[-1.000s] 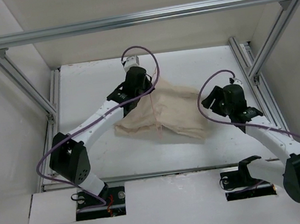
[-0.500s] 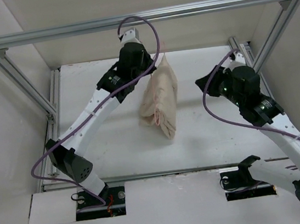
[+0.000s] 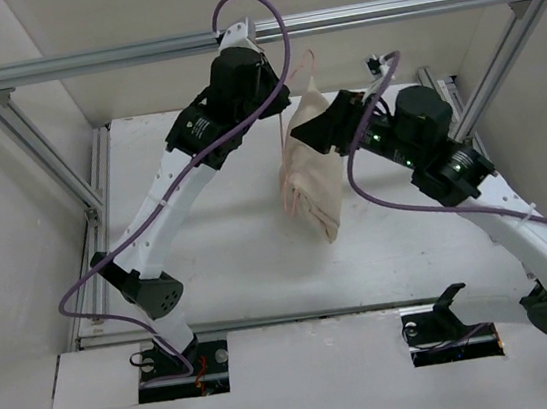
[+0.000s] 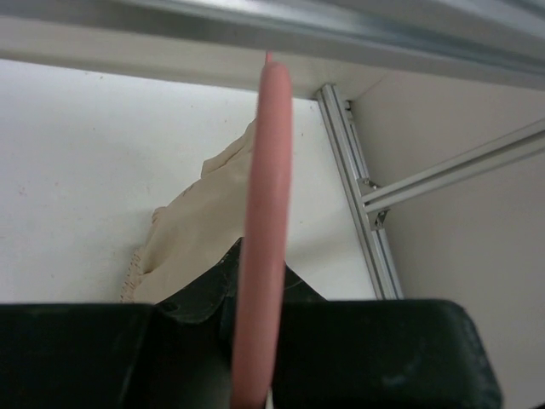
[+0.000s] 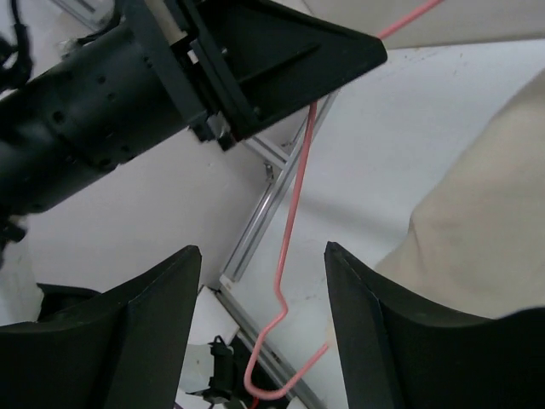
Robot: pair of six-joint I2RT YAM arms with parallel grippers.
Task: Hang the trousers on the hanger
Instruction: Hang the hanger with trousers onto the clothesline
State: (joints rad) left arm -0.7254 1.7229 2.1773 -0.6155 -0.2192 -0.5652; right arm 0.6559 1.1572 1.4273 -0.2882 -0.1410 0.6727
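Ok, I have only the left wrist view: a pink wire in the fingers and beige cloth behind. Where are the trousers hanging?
Observer: In the top view the trousers hang in a long bundle below the left gripper.
Operator: And the right gripper?
Observer: Its wrist view shows the right gripper open. The wire of the hanger passes between its fingers without touching them.
Operator: Where is the hook?
Observer: The hook is at the lower end of that wire, and nothing holds it.
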